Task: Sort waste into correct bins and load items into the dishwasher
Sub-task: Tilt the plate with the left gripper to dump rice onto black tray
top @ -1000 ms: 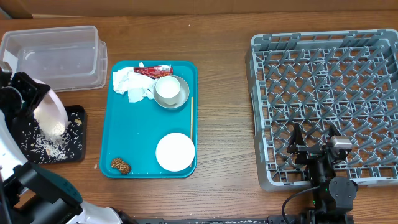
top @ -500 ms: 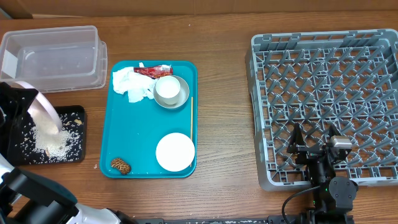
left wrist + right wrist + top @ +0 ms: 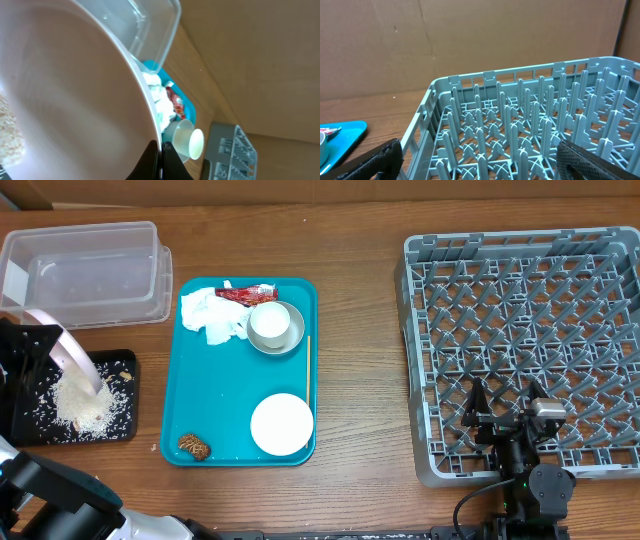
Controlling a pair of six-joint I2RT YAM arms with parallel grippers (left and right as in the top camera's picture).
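The large square grey plastic dish rack (image 3: 520, 330) holds nothing yet, and the right gripper (image 3: 503, 410) hangs spread wide over its near edge. Over the shallow black rectangular plastic tray (image 3: 125, 423), the large pale pink round plate (image 3: 68, 352) is tipped steeper than a second ago, its rim pinched by the left gripper (image 3: 160, 159). The white rice-like scraps (image 3: 80, 405) have slid into a pile on that tray, but some are still on the plate.

Tub (image 3: 90, 275) behind shallow tray (image 3: 125, 430) at left; serving tray (image 3: 215, 395) (middle); rack (image 3: 520, 330) right
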